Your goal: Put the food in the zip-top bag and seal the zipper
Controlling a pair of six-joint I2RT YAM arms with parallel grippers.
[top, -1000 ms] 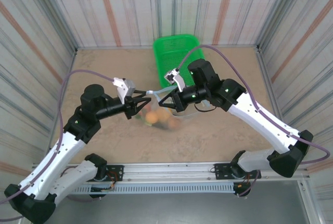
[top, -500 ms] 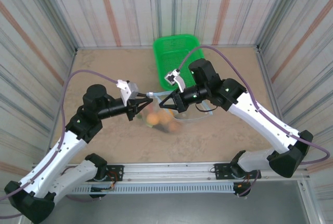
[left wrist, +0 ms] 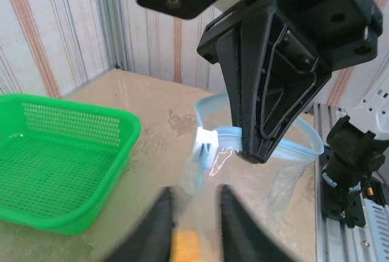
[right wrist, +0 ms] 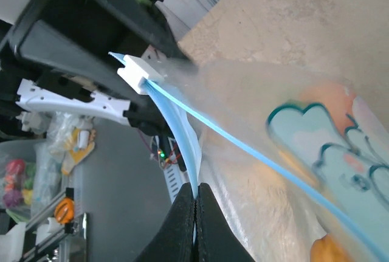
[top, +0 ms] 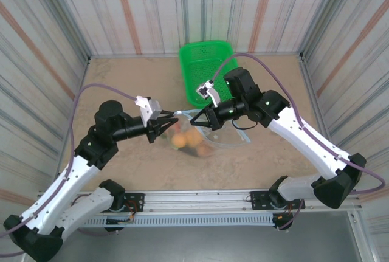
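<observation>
Right hand of mine is clamped on the zipper; my left hand, narrowly parted, waits near the white slider. Food sits inside the zip-top bag on the desk; the mouth gapes, so sealing remains.

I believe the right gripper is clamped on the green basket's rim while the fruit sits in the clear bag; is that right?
Not quite: the right gripper is clamped on the blue zipper strip of the clear bag, not on the green basket, as the right wrist view shows. The fruit does sit in the bag.
</observation>
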